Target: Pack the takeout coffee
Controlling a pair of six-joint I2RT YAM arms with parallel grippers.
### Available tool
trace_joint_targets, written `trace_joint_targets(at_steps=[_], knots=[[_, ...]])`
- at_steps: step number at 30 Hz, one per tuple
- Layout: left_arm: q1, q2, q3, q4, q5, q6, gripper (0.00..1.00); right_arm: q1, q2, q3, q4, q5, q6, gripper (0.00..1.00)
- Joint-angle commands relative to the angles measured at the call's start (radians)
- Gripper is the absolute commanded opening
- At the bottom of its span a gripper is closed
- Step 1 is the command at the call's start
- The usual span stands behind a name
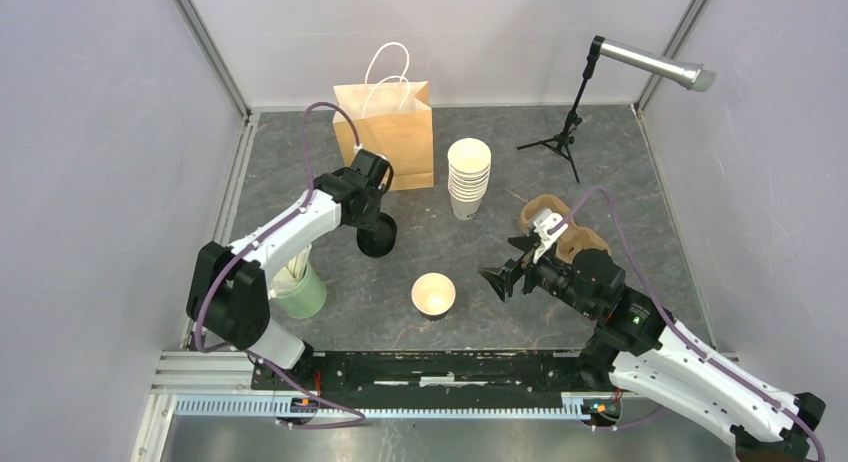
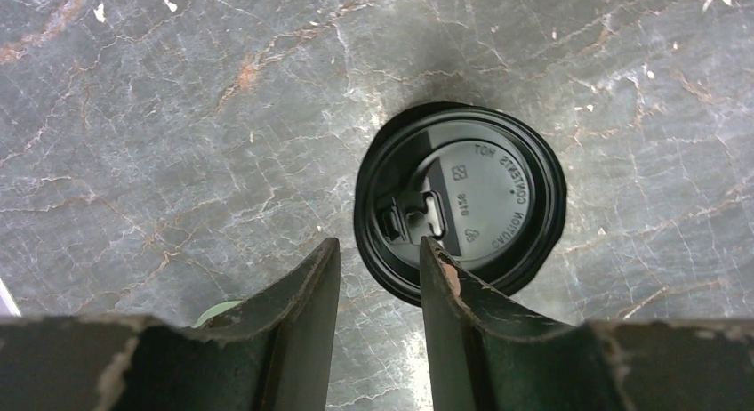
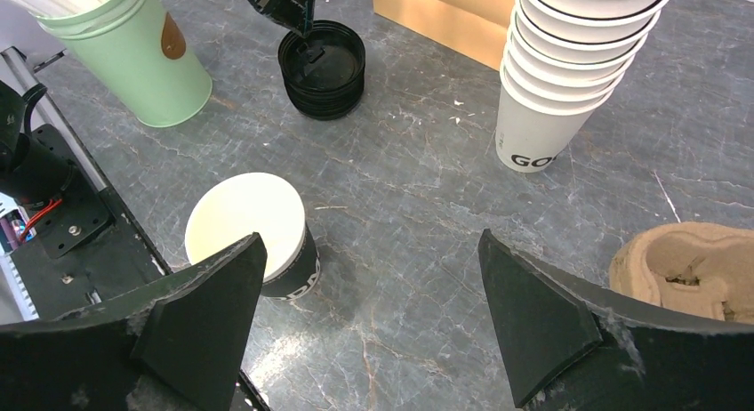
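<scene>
Coffee cup point(image 3: 244, 220) just beside right hand point(image 3: 371, 240)

Left arm point(image 1: 290, 225), 8 o'clock in the top view: white shell links, black joint housings, purple cable point(image 1: 318, 112) running along it.
Right arm point(image 1: 700, 377), 4 o'clock: matching white links, black joints and a purple cable of its own.
Left end effector point(image 2: 380, 251): two dark wedge-shaped fingers point(image 2: 302, 313), edges chipped pale.
Right end effector point(image 3: 369, 242): two black triangular fingers, edges frayed.
</scene>
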Motion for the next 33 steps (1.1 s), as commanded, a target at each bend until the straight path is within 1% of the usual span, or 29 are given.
trace_joint_targets(at_steps=[1, 5, 7, 11, 13, 18, 20, 22, 26, 33], knots=[[0.045, 0.019, 0.008, 0.052, 0.009, -0.037, 0.44, 0.002, -0.015, -0.004, 0.015, -0.001, -0.009, 0.96], [0.060, 0.033, 0.014, 0.059, 0.043, -0.032, 0.42, 0.002, -0.006, 0.002, -0.004, -0.009, -0.018, 0.96], [0.061, 0.046, 0.017, 0.057, 0.050, -0.031, 0.38, 0.002, -0.003, 0.004, -0.013, -0.012, -0.018, 0.96], [0.062, 0.054, 0.006, 0.064, 0.048, -0.035, 0.36, 0.002, -0.006, 0.004, -0.012, -0.015, -0.021, 0.96], [0.062, 0.058, 0.009, 0.061, 0.041, -0.032, 0.34, 0.002, -0.006, 0.004, -0.011, -0.017, -0.020, 0.96], [0.067, 0.062, 0.022, 0.053, 0.038, -0.021, 0.20, 0.003, -0.003, 0.000, -0.009, -0.019, -0.017, 0.95], [0.070, 0.060, 0.023, 0.050, 0.045, -0.019, 0.13, 0.003, -0.002, -0.003, -0.009, -0.021, -0.017, 0.95], [0.073, 0.059, 0.024, 0.050, 0.064, -0.014, 0.03, 0.002, -0.003, -0.007, -0.009, -0.023, -0.018, 0.95], [0.073, 0.056, 0.029, 0.038, 0.077, -0.014, 0.02, 0.003, -0.003, -0.015, -0.003, -0.024, -0.017, 0.95], [0.074, -0.008, 0.055, 0.011, 0.103, -0.031, 0.02, 0.003, 0.013, -0.034, 0.031, -0.040, -0.022, 0.95]])
